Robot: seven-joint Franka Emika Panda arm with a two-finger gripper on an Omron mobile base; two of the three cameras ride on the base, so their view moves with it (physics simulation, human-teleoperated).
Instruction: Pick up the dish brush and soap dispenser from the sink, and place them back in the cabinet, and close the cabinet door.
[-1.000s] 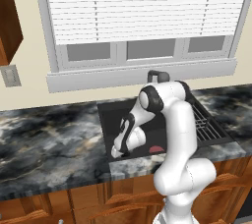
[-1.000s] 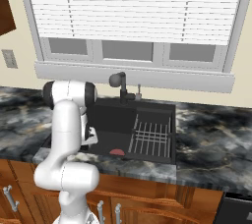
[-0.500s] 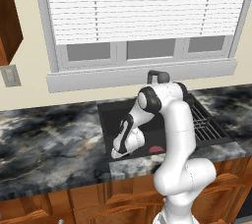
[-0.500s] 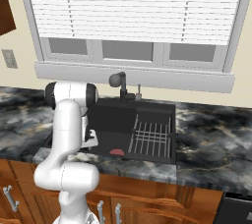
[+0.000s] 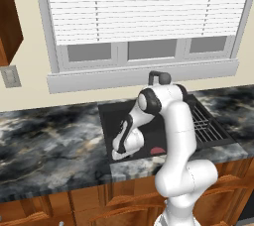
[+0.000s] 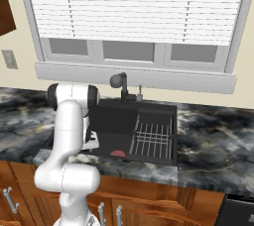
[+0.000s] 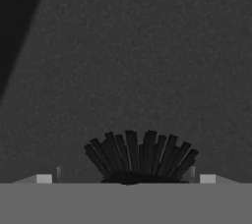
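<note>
Hand view: gripper low in the sink, over the dish brush, with both fingertips showing.

Left base view has the arm folded down so the gripper point(image 5: 120, 151) hangs inside the sink point(image 5: 111, 113) near its left front corner, apparently reaching for something on the floor. The dish brush point(image 5: 158, 150) lies on the basin floor by the front wall, right at the hand, between its open fingers; its head point(image 6: 118, 153) has black bristles. The bristles lie directly below. The jaws are spread wide and holding nothing.
</note>
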